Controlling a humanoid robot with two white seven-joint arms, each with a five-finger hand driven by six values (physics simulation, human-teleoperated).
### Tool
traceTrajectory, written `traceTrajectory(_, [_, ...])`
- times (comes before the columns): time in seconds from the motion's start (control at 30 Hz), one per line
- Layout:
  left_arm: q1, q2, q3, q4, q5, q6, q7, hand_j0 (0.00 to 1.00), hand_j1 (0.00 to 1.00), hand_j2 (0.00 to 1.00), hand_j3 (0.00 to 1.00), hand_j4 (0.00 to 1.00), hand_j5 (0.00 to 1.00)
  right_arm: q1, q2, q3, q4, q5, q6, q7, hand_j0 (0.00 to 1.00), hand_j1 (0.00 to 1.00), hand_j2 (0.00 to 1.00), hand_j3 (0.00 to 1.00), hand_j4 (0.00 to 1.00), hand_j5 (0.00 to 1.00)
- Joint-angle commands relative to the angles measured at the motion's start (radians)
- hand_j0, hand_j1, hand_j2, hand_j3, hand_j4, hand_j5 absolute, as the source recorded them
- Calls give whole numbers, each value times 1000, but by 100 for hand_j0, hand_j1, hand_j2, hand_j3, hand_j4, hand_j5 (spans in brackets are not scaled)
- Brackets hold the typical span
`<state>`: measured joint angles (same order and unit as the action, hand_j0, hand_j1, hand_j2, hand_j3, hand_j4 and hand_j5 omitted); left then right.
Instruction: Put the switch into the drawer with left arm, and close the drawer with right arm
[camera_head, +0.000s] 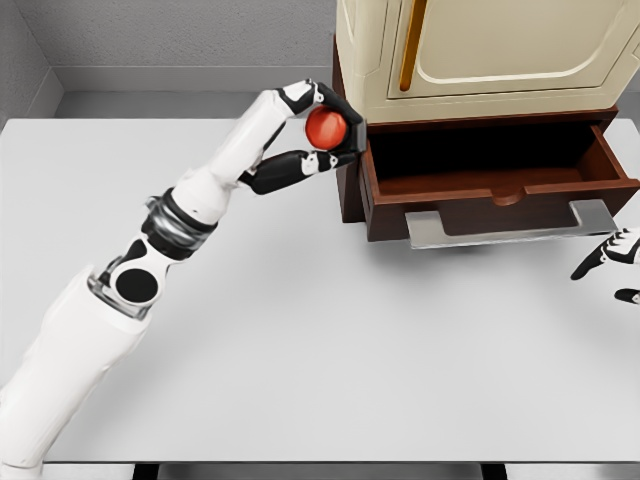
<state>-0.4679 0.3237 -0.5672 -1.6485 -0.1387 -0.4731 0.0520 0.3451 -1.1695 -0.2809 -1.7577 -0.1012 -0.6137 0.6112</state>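
Your right hand (608, 258) idles with fingers relaxed just right of the drawer's (495, 185) handle. Your left hand (318, 135) grasps the red switch (326, 128) left of the drawer, outside its wall; drop now and it lands on the desk (300, 350).

Left robot hand (318, 130) raised, fingers curled (gripping); right robot hand (612, 256) low, open.

A white desk (300, 350) is filling most of the view, a cream cabinet (480, 50) is standing at its far right, and grey walls (180, 35) are rising behind.
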Motion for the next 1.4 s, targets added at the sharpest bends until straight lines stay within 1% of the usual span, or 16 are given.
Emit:
traceTrajectory(0.0, [0,-25,0,9,-48,1,0,43,43,43,43,43,43,0,1,2,0,-8,3,0,65,65,65,65,65,65])
traceTrajectory(0.1, [-11,-46,0,18,-93,2,2,43,43,43,43,43,43,-2,1,0,0,-8,3,0,65,65,65,65,65,65])
traceTrajectory(0.23, [-43,-75,0,55,-134,5,2,43,43,43,43,43,43,0,1,0,0,-9,3,0,65,65,65,65,65,65])
traceTrajectory(0.33, [-67,-87,-16,87,-156,5,2,43,43,43,43,43,43,0,1,0,0,-9,3,0,66,66,66,66,66,66])
traceTrajectory(0.43, [-84,-100,-28,98,-157,13,2,43,43,43,43,43,43,-2,1,0,0,-11,3,0,66,66,66,66,66,66])
traceTrajectory(0.5, [-91,-124,-28,104,-203,19,2,43,43,43,43,43,43,-5,1,0,0,-12,3,0,66,66,66,66,66,66])
traceTrajectory(0.57, [-106,-146,-30,125,-208,19,2,43,43,43,43,43,43,-2,1,0,0,-17,3,0,66,66,66,66,66,66])
traceTrajectory(0.63, [-120,-149,-42,142,-208,19,2,43,43,43,43,43,43,-2,-6,0,0,-15,3,0,67,67,67,67,67,67])
traceTrajectory(0.73, [-130,-160,-42,150,-208,17,0,43,43,43,43,43,43,14,-7,2,0,-15,3,0,67,67,67,67,67,67])
traceTrajectory(0.8, [-146,-166,-56,160,-208,19,0,43,43,43,43,43,43,17,-7,0,0,-15,3,0,66,66,66,66,66,66])
traceTrajectory(0.87, [-160,-184,-69,187,-228,17,0,43,43,43,43,43,43,17,-7,0,0,-15,3,0,66,66,66,66,66,66])
traceTrajectory(0.9, [-161,-198,-69,190,-229,17,2,43,43,43,43,43,43,17,-9,0,-2,-15,3,0,66,66,66,66,66,66])
traceTrajectory(1.07, [-169,-204,-69,200,-243,17,0,43,43,43,43,43,43,17,-7,9,0,-15,3,0,66,66,66,66,66,66])
traceTrajectory(1.2, [-179,-218,-71,230,-245,17,2,44,44,44,44,44,44,17,-7,9,-2,-15,3,0,67,67,67,67,67,67])
traceTrajectory(1.3, [-186,-226,-71,240,-265,16,2,44,44,44,44,44,44,15,-7,9,-2,-15,3,0,67,67,67,67,67,67])
traceTrajectory(1.37, [-186,-227,-71,240,-266,16,2,48,48,48,48,48,48,15,-7,9,-2,-15,3,0,67,67,67,67,67,67])
